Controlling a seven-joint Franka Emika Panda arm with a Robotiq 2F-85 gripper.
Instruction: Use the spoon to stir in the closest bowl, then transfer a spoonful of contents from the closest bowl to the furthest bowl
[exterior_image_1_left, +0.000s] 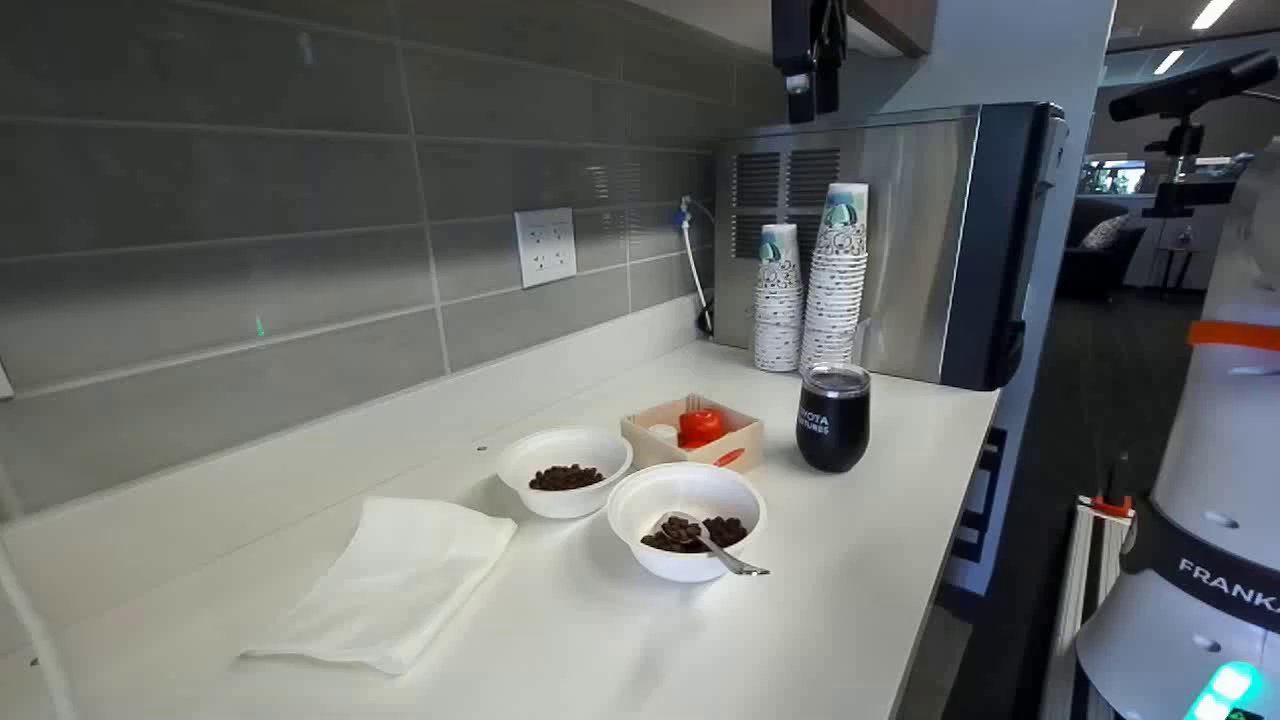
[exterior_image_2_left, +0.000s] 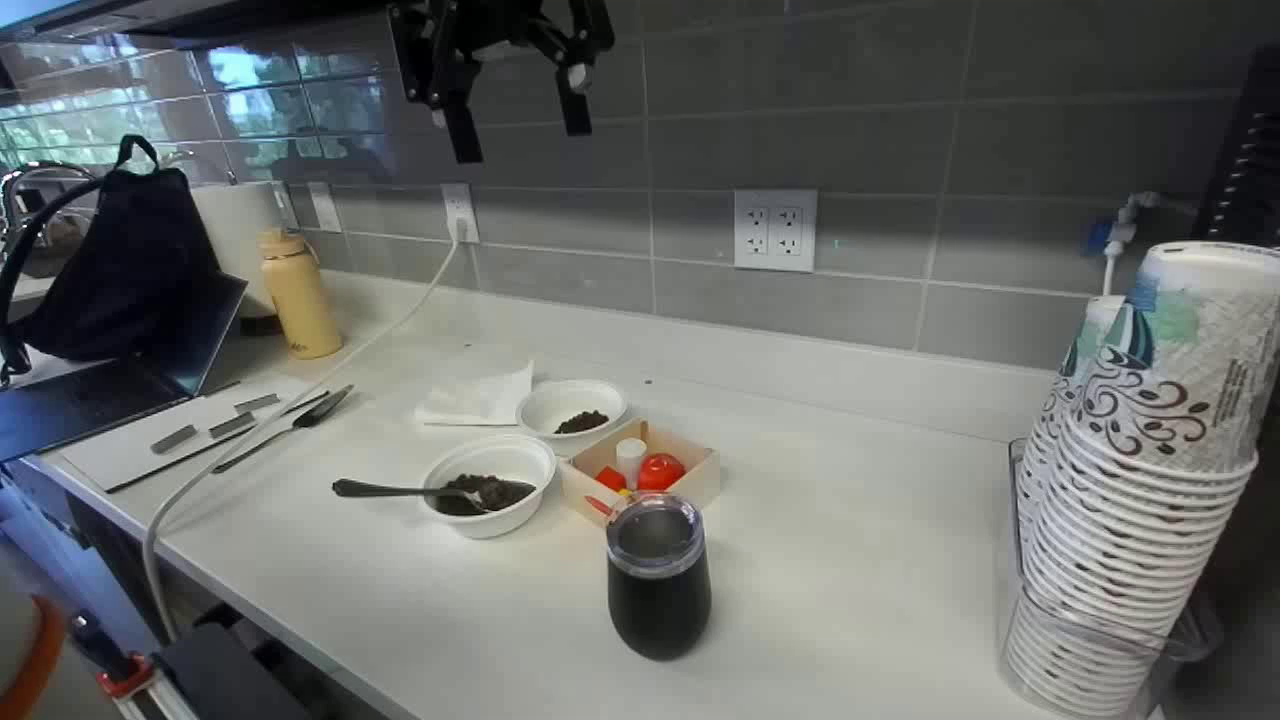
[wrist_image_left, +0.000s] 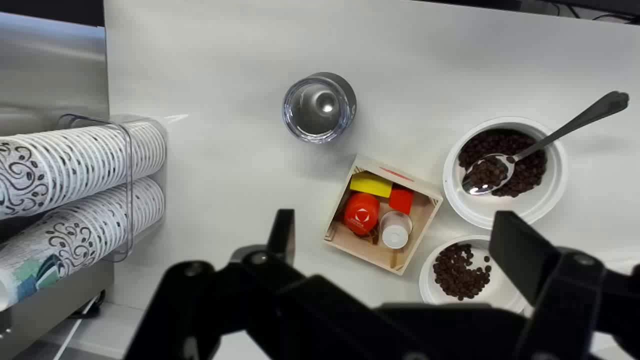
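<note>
The closest bowl (wrist_image_left: 555, 190), white and round, holds dark brown contents (wrist_image_left: 535, 170) in a low heap. In it rests the silvery spoon (wrist_image_left: 580, 122); its bowl end is loaded with dark bits and its handle leans over the rim. Nearer the wall stands the furthest bowl (exterior_image_1_left: 520, 450), also white, with dark bits (exterior_image_1_left: 566, 478) inside; the wrist view shows it partly hidden by a finger. My gripper (exterior_image_2_left: 522, 142) hangs high above the counter, clear of both bowls, its fingers wide apart. In the wrist view nothing is between the gripper's fingers (wrist_image_left: 520, 250).
A small wooden box (wrist_image_left: 367, 257) with red and yellow items adjoins the bowls. Beside it stands a black tumbler (exterior_image_1_left: 835, 425). Paper cup stacks (exterior_image_1_left: 835, 290) stand near the steel machine (exterior_image_1_left: 910, 240). A white napkin (exterior_image_1_left: 400, 580) lies on the counter. A cable (exterior_image_2_left: 300, 395) crosses the counter.
</note>
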